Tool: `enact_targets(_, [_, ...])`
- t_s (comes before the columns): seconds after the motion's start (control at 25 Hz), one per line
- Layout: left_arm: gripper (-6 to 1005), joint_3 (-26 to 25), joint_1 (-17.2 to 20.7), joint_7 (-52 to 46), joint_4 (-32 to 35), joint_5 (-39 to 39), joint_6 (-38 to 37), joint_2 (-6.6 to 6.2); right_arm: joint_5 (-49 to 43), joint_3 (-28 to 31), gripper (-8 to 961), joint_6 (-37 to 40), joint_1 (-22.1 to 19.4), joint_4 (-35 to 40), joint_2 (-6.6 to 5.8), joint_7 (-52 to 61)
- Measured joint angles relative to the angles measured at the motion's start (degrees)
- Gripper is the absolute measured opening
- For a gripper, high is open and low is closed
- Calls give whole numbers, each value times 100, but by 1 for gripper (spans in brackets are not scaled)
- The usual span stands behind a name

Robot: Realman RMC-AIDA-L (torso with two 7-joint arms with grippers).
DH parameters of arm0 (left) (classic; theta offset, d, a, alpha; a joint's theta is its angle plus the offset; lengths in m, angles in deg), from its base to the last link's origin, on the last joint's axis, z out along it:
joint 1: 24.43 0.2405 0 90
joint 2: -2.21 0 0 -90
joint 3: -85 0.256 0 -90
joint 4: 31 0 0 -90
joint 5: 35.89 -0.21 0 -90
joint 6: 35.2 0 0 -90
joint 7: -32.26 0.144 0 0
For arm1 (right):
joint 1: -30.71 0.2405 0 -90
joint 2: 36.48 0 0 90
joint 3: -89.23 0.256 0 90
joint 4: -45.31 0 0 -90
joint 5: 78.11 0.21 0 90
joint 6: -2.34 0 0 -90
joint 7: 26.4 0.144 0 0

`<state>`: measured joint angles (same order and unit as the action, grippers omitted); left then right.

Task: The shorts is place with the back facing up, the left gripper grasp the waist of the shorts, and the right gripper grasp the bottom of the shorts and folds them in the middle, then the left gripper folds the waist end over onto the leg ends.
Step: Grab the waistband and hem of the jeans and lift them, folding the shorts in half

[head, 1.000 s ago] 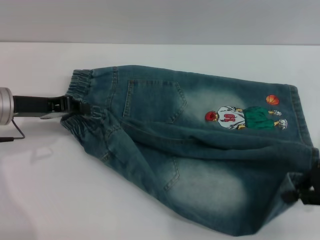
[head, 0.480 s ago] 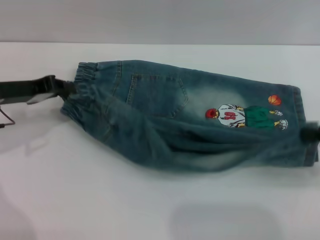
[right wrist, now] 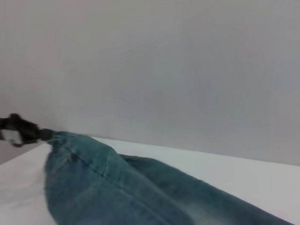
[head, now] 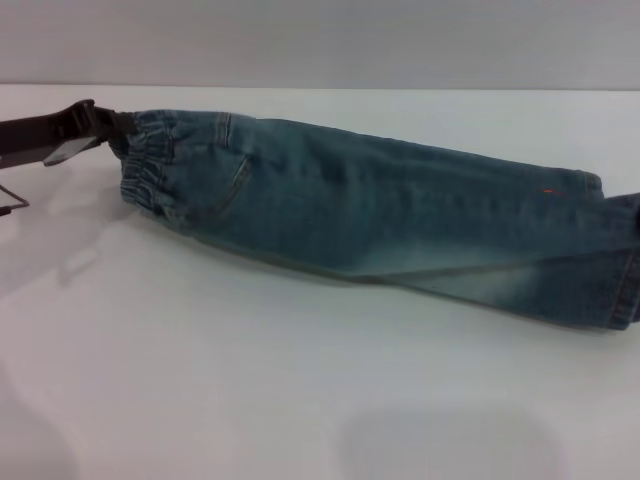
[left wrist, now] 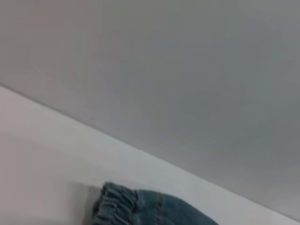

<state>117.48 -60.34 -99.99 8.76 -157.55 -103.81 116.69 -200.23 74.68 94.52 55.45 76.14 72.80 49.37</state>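
The left gripper [head: 112,128] is clamped on the waist [head: 150,165] of the shorts [head: 380,225], which lie folded lengthwise on the white table [head: 250,380]; the right gripper is out of view.

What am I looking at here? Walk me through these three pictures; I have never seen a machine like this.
This is a two-armed robot folding clothes. The wide picture comes from a camera on its head, looking down at a white table. The other two come from cameras on its wrists.

On the table lie blue denim shorts, folded lengthwise into a long strip. The left claw, a slim black pincer at the head view's left edge, is shut on the waist, the gathered elastic end. The left wrist camera shows that same waist from close by.

The right wrist camera looks along the shorts towards the left claw far off. The right claw itself is out of sight; the leg ends run to the head view's right edge.
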Motion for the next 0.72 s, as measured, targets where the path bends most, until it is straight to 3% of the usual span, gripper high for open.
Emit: enact_targets(0.72, [141,62,-230,89,-28,0,677,150,482,16,3,-1803,398,-171,399,-10])
